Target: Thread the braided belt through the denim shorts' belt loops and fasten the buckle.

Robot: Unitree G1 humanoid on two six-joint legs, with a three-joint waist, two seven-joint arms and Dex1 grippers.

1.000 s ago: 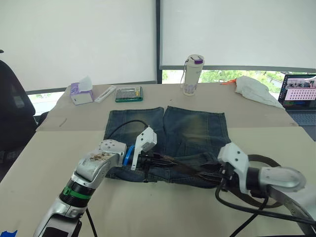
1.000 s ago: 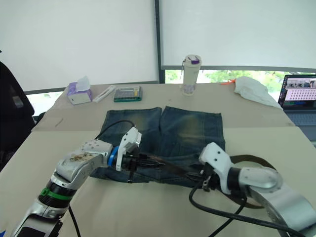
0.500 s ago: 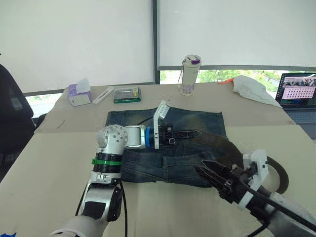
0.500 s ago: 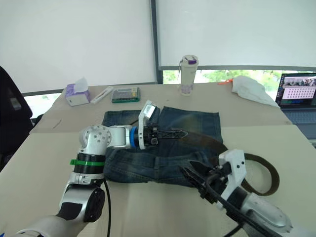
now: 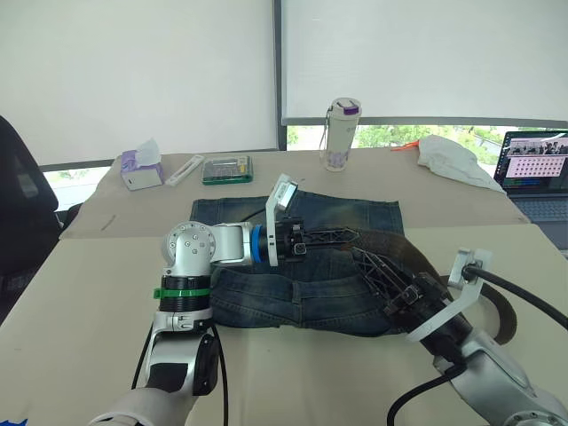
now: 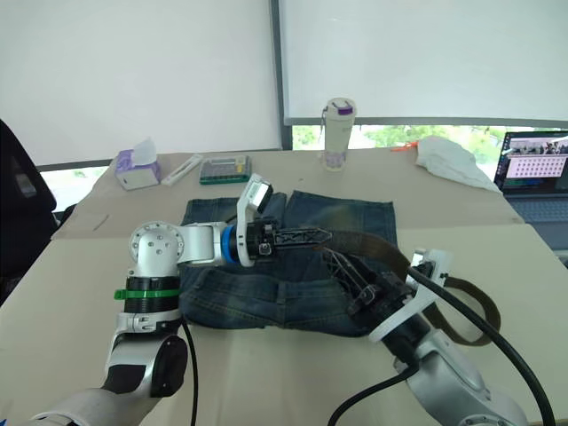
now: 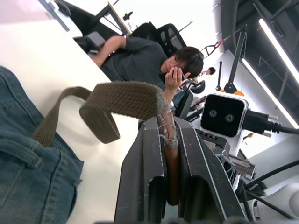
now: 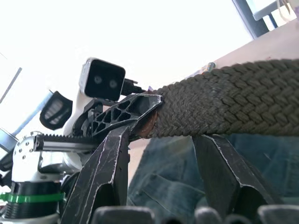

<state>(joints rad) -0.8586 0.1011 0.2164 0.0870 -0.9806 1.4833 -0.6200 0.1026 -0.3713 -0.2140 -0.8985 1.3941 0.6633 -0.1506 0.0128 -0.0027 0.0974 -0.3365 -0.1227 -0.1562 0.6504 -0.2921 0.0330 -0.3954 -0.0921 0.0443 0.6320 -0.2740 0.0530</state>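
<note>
Now the left end effector is lifted over the middle of the shorts with its fingers pressed onto the tip of the belt — in the left wrist view the braided end sits clamped between the two black fingers. From there the belt arcs to the right in the air, drops past the right edge of the shorts and curls in a loop on the bench at the right. The right end effector reaches in from the near right with its fingers spread; in the right wrist view the belt runs across just beyond its two fingertips, not pinched. The shorts lie flat mid-bench, waistband toward the near side, legs pointing away. At the far edge stand a bottle, a tissue box and a calculator; a laptop sits far right.
</note>
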